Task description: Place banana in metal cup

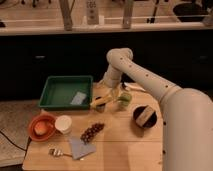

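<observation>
The gripper [106, 96] is low at the far side of the table [115, 150], beside the green tray [60, 91], seemingly closed on the banana [100, 101]. The banana lies across the top of the metal cup [101, 107], probably not released yet. Letting go and pulling away remain.

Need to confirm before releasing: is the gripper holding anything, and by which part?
It cannot be told: the gripper is down by the banana, above the metal cup.
</observation>
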`<state>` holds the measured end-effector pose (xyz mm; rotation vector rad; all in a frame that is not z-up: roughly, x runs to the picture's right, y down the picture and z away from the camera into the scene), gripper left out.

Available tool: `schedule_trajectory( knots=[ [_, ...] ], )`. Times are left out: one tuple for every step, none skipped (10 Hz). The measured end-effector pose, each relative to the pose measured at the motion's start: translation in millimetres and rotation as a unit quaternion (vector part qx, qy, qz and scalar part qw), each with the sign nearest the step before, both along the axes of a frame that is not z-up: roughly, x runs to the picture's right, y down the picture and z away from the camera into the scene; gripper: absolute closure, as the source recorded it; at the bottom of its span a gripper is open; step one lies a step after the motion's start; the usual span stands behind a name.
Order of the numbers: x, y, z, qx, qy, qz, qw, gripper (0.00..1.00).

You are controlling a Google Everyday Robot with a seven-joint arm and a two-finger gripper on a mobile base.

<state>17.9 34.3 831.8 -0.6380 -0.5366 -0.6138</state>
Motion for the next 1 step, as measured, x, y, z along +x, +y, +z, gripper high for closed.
schedule_trajectory(
  knots=[
    [0.0,0.0,0.0,0.000,0.000,0.000,1.0000,0.20]
  ],
)
